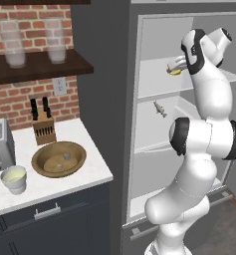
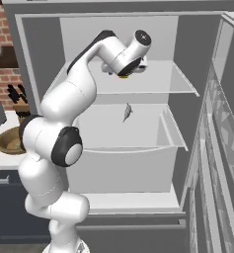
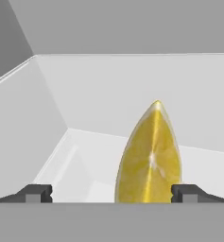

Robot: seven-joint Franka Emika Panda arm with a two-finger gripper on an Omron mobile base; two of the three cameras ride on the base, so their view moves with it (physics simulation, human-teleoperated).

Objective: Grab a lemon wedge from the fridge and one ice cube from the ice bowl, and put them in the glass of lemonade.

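Observation:
The fridge (image 1: 131, 124) stands open, its pale shelves visible in both base views. My gripper (image 1: 176, 64) reaches onto the upper shelf (image 2: 153, 79). A yellow lemon wedge (image 3: 151, 158) lies lengthwise on that shelf between my open fingertips (image 3: 38, 194), closer to the right one; no pad touches it. In the base views the lemon wedge (image 1: 175, 72) peeks out as a yellow spot under the hand (image 2: 122, 75). On the counter sit the brown wooden ice bowl (image 1: 59, 158) holding ice cubes and the whitish glass of lemonade (image 1: 14, 178).
A small grey fish-like item (image 1: 160, 108) lies on the middle shelf. The fridge door (image 2: 222, 128) hangs open at the right. A toaster (image 1: 0, 144), a knife block (image 1: 44, 127) and tall frosted glasses (image 1: 14, 45) on a wall shelf stand left of the fridge.

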